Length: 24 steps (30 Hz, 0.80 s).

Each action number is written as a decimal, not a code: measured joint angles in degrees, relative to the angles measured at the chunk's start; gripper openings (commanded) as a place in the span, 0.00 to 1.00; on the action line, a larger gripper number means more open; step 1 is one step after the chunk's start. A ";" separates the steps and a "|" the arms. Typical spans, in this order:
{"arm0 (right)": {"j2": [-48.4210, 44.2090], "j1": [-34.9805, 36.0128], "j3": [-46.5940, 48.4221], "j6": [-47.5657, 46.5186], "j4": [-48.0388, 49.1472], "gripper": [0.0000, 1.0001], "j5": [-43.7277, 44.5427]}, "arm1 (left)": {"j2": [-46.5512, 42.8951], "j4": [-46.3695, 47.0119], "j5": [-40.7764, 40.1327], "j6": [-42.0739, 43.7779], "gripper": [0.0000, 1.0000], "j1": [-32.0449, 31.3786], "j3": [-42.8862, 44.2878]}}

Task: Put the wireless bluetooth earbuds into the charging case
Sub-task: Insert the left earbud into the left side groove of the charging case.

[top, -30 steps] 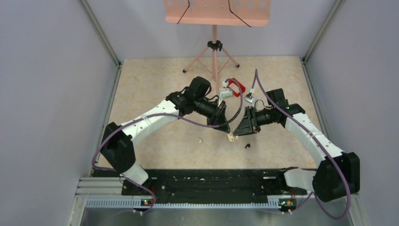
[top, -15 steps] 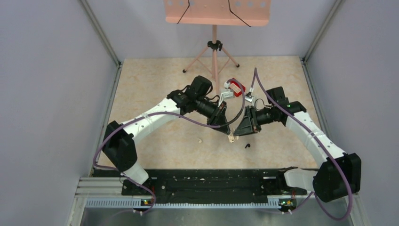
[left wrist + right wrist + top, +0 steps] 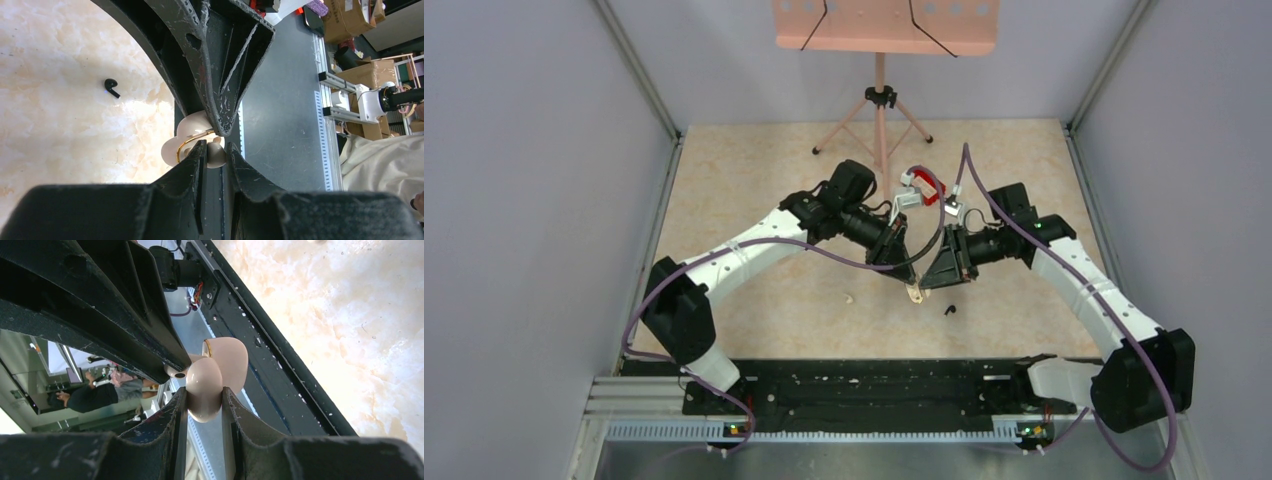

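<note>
Where the two arms meet over the middle of the table (image 3: 754,180), the left gripper (image 3: 215,150) and the right gripper (image 3: 204,392) point their tips at each other, and both are clenched, the right one on the case (image 3: 227,357), which hangs between them clear of the tabletop. Grey walls (image 3: 544,200) close the table in at left, right and back, and a black rail (image 3: 874,385) runs along the near edge. A pink stand (image 3: 880,100) plants its three feet at the far end, and a red object (image 3: 932,188) lies just behind the two wrists. Wide bare tabletop opens to the left of the left arm, and a narrower bare strip runs between the grippers and the rail. One earbud (image 3: 111,87) lies on that strip, near the case and a little to its right, apart from both grippers: a tiny black comma with a short stem, on the pale marbled surface. Where the other earbud is cannot be told. The case is cream-pink, smooth and rounded, hinged open so that its two shells stand at an angle, with a thin gold edge showing at the seam. The right fingers pinch one shell, gripping a rounded lobe from both sides
</note>
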 measured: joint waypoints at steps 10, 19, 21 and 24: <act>-0.35 0.07 0.00 0.00 -0.02 0.00 0.37 | 0.00 0.70 -0.66 -0.57 0.00 0.02 0.04; -0.70 0.07 0.00 0.02 -0.26 0.00 0.59 | 0.00 0.70 -1.75 -0.48 0.00 0.00 0.24; -0.70 0.07 0.00 0.02 -0.31 0.00 0.70 | 0.00 0.70 -1.86 -0.48 0.00 0.00 0.24; -0.70 0.07 0.00 0.04 -0.31 0.00 0.72 | 0.00 0.66 -1.84 -0.35 0.00 0.00 0.26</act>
